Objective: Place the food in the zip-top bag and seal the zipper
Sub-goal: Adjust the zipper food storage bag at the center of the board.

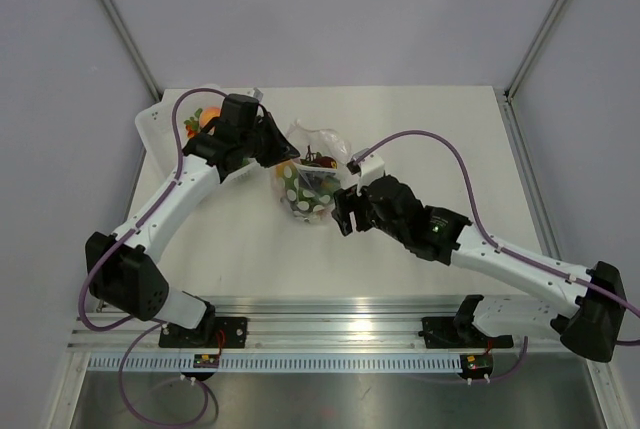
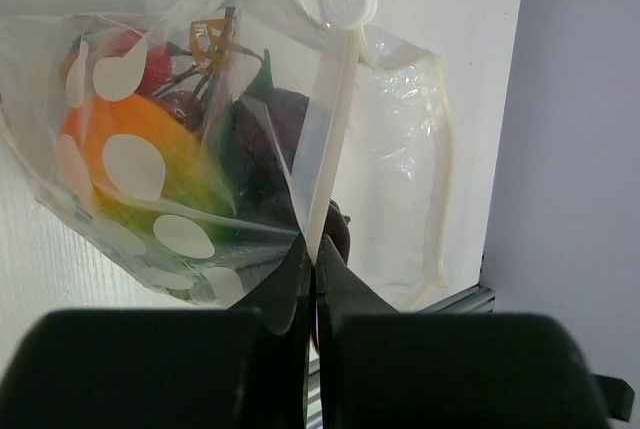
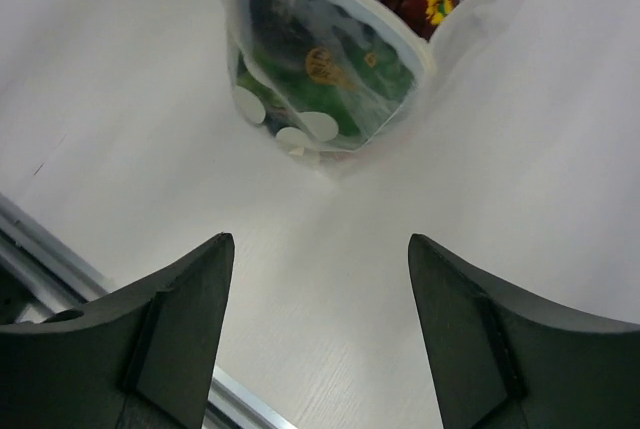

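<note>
At the near edge of the table (image 1: 250, 259), both arms rose from their bases and reached inward toward the middle. The right gripper (image 3: 318, 334) was moving well above the tabletop with its jaws spread wide and nothing between them, just short of the zip-top bag (image 1: 308, 181) and not touching it. The bag, clear plastic printed with white dots, stood bulging between the two grippers. On its other side, the left gripper (image 2: 312, 274) had its jaws pressed together on the zipper (image 2: 328, 139), pinching the pale strip at its lower end (the strip ran up from the fingertips to a round white tab at the top). Food lay inside the bag: an orange piece (image 2: 150, 164) against the dotted wall, a dark purple piece (image 2: 275, 119) beside it and a red piece (image 2: 145, 64) further in. Beyond the left gripper, at the far left of the table, a white tray (image 1: 150, 134) held orange and green pieces (image 1: 205, 119).
</note>
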Controlling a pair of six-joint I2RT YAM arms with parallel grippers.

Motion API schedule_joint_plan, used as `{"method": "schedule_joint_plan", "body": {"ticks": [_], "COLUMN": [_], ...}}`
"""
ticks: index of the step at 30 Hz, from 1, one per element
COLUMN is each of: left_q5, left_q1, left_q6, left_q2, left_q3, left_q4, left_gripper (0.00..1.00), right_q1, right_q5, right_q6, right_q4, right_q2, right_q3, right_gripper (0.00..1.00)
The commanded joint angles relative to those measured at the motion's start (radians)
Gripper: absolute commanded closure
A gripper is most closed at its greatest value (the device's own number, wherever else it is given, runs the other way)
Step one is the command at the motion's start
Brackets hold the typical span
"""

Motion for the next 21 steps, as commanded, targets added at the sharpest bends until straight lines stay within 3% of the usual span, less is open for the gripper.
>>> {"method": "schedule_joint_plan", "body": {"ticks": [1, 13, 21], "left_q5": [0.040, 0.037, 0.043], "left_q1": [0.004, 0.011, 0.024], "left_q6": [-0.012, 0.020, 0.028], "left_q2": [0.001, -0.047, -0.062], "left_q3": [0.032, -0.005, -0.035], "left_q4": [0.079, 0.080, 0.085], "left_gripper": [1.00, 1.00, 1.00], "right_q1": [0.006, -0.111, -0.148], "right_q5": [0.149, 0.031, -0.052], "right_q6": [0.087, 0.068, 0.056], "right_q4": [0.185, 0.336, 0.393], "right_q2": [0.021, 0.198, 0.239], "right_q3": [-0.023, 0.060, 0.101], "right_gripper": [0.23, 0.28, 0.53]}}
